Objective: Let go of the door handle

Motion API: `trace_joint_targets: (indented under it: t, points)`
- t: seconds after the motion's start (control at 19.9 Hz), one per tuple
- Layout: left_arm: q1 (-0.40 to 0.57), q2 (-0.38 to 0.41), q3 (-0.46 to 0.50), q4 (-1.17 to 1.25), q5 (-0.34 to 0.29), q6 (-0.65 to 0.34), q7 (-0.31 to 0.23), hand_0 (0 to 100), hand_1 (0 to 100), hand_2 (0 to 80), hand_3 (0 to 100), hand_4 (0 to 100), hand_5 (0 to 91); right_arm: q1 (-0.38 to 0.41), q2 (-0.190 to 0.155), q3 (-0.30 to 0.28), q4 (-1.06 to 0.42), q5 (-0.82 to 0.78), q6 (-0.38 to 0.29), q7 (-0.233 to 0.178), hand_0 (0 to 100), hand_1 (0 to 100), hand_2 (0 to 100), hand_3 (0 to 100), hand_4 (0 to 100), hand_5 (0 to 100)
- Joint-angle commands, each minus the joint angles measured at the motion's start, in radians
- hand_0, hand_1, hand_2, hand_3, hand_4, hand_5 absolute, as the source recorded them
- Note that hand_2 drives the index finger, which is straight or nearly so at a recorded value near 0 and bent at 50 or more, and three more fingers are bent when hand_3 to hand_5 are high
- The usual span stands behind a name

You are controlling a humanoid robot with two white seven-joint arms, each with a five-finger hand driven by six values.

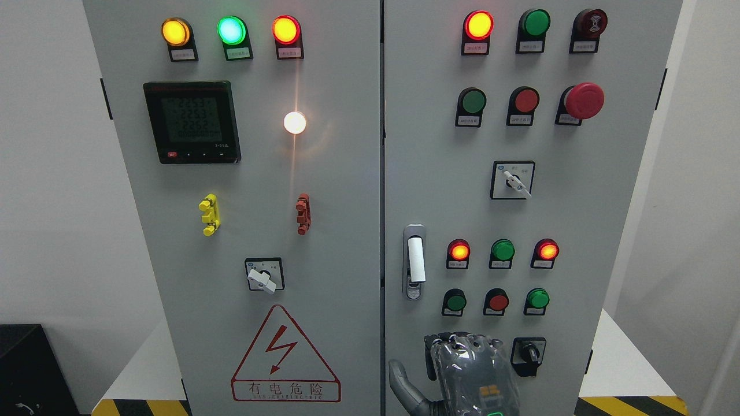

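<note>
I am moving one hand [462,370] low at the bottom edge of the head view, well below the door handle [414,263] and apart from it. It is my right hand. I am seeing only the back of the hand; the fingers are curled. The handle is sitting upright in its recess on the right cabinet door [607,231], near the seam, free of any contact (release appears complete). I am judging the hand is moving just below the push buttons [497,300].
</note>
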State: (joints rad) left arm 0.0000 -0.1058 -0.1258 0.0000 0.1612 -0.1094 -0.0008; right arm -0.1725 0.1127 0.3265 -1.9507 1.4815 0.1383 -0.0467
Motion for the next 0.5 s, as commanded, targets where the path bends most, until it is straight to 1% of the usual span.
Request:
trace_joint_targets:
  t: [0.0,0.2,0.35,0.45]
  points:
    - [-0.026,0.0,0.0,0.029,0.0,0.0,0.001,12,56,0.0,0,0,0.0,-0.041,-0.001,-0.004,-0.028,-0.001,0.0,0.005,31,14,94,100,99,100]
    - [-0.026,0.0,0.0,0.029,0.0,0.0,0.001,12,56,0.0,0,0,0.0,-0.108,0.001,-0.004,0.016,0.009,0.006,0.007,29,17,96,100,99,100]
    - [-0.028,0.0,0.0,0.029,0.0,0.0,0.001,12,56,0.0,0,0,0.0,-0.14,0.001,-0.004,0.038,0.011,0.009,0.007,26,23,97,100,100,100]
    - [-0.026,0.0,0.0,0.029,0.0,0.0,0.001,12,56,0.0,0,0,0.0,-0.153,0.004,-0.004,0.058,0.011,0.011,0.007,25,25,97,100,100,100]
